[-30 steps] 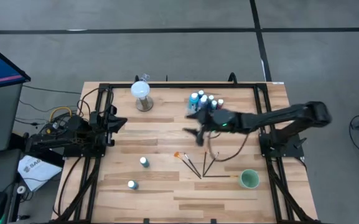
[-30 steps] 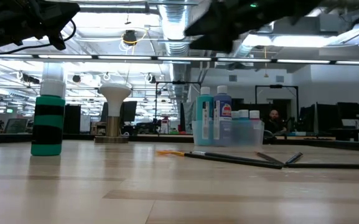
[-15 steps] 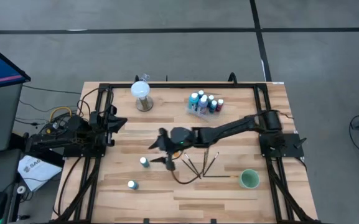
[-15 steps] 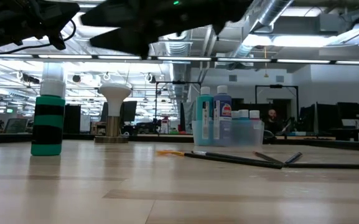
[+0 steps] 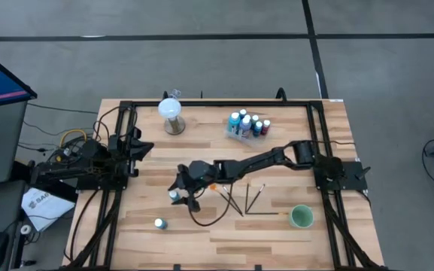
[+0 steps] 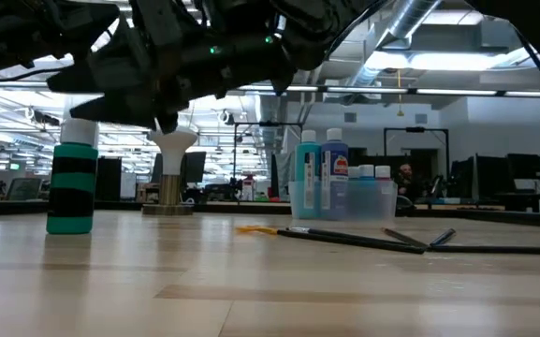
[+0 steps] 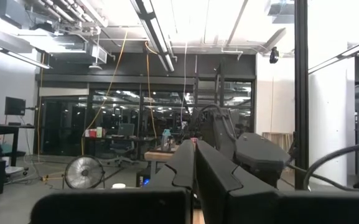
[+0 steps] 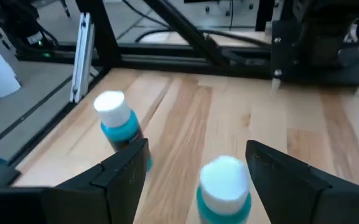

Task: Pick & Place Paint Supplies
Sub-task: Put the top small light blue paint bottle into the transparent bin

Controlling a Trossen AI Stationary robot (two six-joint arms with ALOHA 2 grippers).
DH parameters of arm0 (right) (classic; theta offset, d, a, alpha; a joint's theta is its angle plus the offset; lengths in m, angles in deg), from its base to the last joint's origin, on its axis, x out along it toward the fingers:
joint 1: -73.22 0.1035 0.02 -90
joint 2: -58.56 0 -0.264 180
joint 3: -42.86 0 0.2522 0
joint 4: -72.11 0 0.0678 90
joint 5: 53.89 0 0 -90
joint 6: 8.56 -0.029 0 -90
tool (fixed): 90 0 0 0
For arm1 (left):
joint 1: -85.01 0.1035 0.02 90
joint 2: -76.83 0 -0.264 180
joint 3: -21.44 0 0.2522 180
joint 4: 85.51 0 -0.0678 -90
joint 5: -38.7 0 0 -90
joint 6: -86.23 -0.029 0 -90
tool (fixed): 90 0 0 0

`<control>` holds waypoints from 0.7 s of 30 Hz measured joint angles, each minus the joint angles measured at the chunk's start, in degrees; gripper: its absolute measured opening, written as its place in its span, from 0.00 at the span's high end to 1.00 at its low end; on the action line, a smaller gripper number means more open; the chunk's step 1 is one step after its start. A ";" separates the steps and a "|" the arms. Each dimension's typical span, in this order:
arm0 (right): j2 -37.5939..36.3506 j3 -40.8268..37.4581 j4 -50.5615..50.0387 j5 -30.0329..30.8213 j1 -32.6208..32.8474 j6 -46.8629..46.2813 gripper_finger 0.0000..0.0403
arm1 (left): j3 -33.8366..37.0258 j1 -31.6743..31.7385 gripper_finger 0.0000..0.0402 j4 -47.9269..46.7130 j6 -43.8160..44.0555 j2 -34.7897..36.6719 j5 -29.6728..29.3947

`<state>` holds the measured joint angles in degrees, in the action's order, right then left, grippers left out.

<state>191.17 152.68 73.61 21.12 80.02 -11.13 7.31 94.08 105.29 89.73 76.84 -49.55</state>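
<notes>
Since the earlier high view my right arm has swung from the cluster of bottles at upper centre across to the lower left of centre, and the right tool (image 5: 176, 191) now hangs over a small teal paint bottle with a white cap (image 5: 174, 196). In the right wrist view that tool (image 8: 195, 163) stands wide, its two dark fingers (image 8: 127, 167) spread with the white cap (image 8: 224, 177) between them and not yet touched on either side. A second teal white-capped bottle (image 8: 118, 122) stands apart beyond it on the pale wooden counter (image 8: 185, 118); in the high view it sits lower left, near the front edge (image 5: 159, 223).

The clear tray of blue, teal and dark red white-capped bottles (image 5: 247, 124) rests at upper centre of the counter (image 5: 201, 233). The thin dark-handled paintbrushes (image 5: 245, 200) lie fanned just right of centre, the orange-tipped one (image 5: 218, 187) partly under my arm. A green cup (image 5: 301, 217) stands at lower right, and a white globe on a round base (image 5: 172, 114) at upper left.

My left tool (image 5: 143, 146) waits at the left edge of the counter; in the left wrist view its fingers (image 7: 195, 168) look pressed together.
</notes>
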 joint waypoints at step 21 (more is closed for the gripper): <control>3.67 0.10 3.48 0.00 -1.27 -0.56 0.34 | 0.01 0.01 1.00 0.01 0.01 0.00 0.01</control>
<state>194.84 152.78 77.09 21.13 78.76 -11.69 7.31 94.09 105.29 89.74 76.84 -49.54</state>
